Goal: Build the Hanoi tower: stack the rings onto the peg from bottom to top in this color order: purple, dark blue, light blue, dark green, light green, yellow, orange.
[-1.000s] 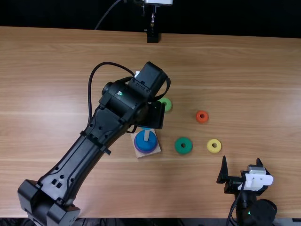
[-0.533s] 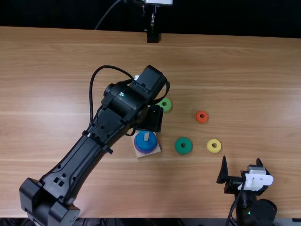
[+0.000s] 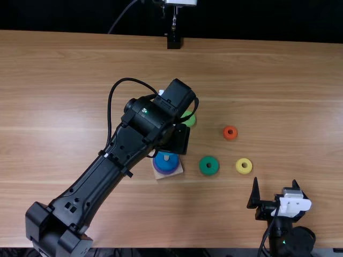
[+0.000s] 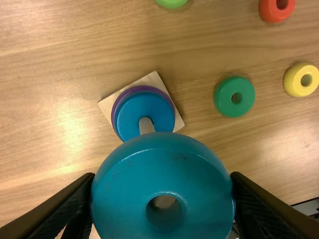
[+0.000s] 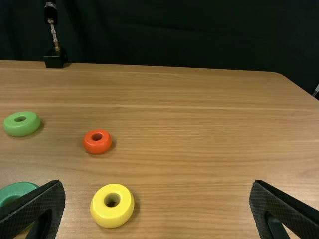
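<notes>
My left gripper [image 3: 176, 139] hangs over the far edge of the wooden base [image 3: 174, 172], where the purple ring [image 3: 164, 171] lies under the dark blue ring [image 3: 167, 161] on the peg. In the left wrist view my left gripper [image 4: 163, 186] is shut on the light blue ring [image 4: 129, 199], held close to the camera, with the peg [image 4: 146, 125] just beside its rim. Loose on the table are the dark green [image 3: 209, 165], light green [image 3: 190, 119], yellow [image 3: 244, 166] and orange [image 3: 230, 133] rings. My right gripper [image 3: 274, 183], [image 5: 157, 182] stands open at the near right.
A black stand [image 3: 173, 42] is at the table's far edge. The left arm crosses the table [image 3: 107, 225] diagonally from the near left, its cable looping above it. The dark green ring is close to the right of the base.
The left gripper has shifted slightly toward the near edge, still over the base's far side. The right arm and loose rings have stayed put.
</notes>
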### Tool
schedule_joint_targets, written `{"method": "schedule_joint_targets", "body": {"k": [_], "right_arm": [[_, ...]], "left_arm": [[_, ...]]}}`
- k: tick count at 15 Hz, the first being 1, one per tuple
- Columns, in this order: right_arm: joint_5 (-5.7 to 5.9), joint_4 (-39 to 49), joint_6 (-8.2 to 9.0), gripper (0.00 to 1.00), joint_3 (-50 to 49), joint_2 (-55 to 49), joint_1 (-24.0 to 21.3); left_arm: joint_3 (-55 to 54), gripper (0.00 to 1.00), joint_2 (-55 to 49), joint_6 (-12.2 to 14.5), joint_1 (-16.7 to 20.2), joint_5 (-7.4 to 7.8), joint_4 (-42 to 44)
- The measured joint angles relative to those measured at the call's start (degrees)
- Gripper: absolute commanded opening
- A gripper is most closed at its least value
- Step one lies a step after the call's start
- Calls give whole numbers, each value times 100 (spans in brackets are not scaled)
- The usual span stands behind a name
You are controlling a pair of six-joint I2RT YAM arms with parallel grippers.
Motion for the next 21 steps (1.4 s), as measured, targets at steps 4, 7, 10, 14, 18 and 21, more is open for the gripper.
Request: {"method": "schedule_joint_targets", "body": {"k": [4, 7, 10, 14, 18, 21], "right_arm": [[0, 0, 2, 100, 0, 0, 0], [0, -2, 0, 100, 0, 0, 0], [0, -2, 0, 100, 0, 0, 0], [0, -2, 2, 100, 0, 0, -2], [0, -2, 0, 100, 0, 0, 0], [0, -2, 2, 100, 0, 0, 0]], "left_arm": [[0, 100, 0, 2, 0, 7, -37], [0, 100, 0, -2, 2, 372, -125], [0, 100, 0, 0, 2, 568, -131], [0, 100, 0, 2, 17, 581, -33], [0, 100, 0, 11, 450, 621, 286], [0, 100, -4, 264, 1014, 627, 575]]}}
